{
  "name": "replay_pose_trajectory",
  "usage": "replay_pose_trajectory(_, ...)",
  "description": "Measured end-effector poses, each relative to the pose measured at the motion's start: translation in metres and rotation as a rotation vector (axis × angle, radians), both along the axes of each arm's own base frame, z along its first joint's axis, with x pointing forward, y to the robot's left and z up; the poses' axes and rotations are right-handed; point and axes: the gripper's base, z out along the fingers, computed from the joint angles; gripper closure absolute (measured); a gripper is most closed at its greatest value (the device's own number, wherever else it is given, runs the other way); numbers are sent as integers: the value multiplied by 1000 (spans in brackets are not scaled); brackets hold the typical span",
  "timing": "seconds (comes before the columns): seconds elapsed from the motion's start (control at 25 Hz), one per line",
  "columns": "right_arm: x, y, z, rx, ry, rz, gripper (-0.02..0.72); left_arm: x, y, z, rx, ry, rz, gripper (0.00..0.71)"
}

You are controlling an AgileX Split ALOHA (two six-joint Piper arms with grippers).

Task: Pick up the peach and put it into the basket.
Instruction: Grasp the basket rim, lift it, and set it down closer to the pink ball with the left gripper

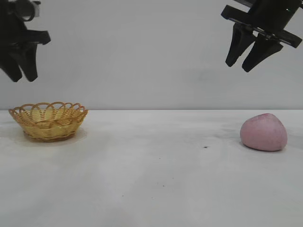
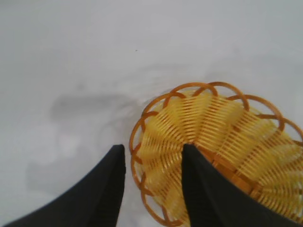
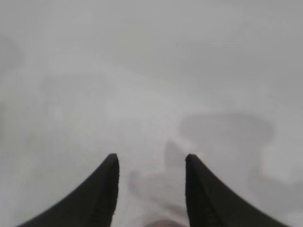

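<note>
Only the exterior view shows the whole peach (image 1: 263,132), resting on the desk (image 1: 151,179) at right, lying sideways. The right pincer (image 1: 245,56) hangs above it, fingers apart; the left pincer (image 1: 20,71), also parted, hangs over the basket (image 1: 49,121) at left.

A white table (image 1: 151,179) is seen carrying two things, set well apart. The basket (image 1: 49,121) is placed upright at its left side, and the peach (image 1: 263,132) is laid at its right.

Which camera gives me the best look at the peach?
The exterior view: the peach sits whole on the table's right side. The right wrist view catches only a pinkish sliver at its frame edge; the left wrist view shows none of it.
</note>
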Motion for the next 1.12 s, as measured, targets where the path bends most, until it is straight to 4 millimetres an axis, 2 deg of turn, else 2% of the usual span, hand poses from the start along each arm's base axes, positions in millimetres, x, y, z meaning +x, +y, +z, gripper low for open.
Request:
replay_pose_trajectory(0.32,-3,1,-3,13,13,14,381,16,1,-30,33,44,-19,465)
replay_pose_trajectory(0.6,-3,2,-3,17,5,30,381,29,0,-36,32,42,-20,465)
replay_pose_trajectory(0.84,-3,3,-2,23,2,31,381,31,0,-53,33,78,-21,465)
replay_pose_trajectory(0.96,-2,3,-2,30,-1,32,381,31,0,-56,30,90,-21,622)
replay_pose_trajectory(1.04,-2,3,-2,33,-3,35,381,30,-1,-55,17,98,-16,650)
replay_pose_trajectory(1.08,-2,4,-2,34,-4,36,381,31,-1,-54,8,100,-13,710)
replay_pose_trajectory(1.12,-2,4,-2,34,-4,36,381,30,-2,-55,-1,105,-6,710)
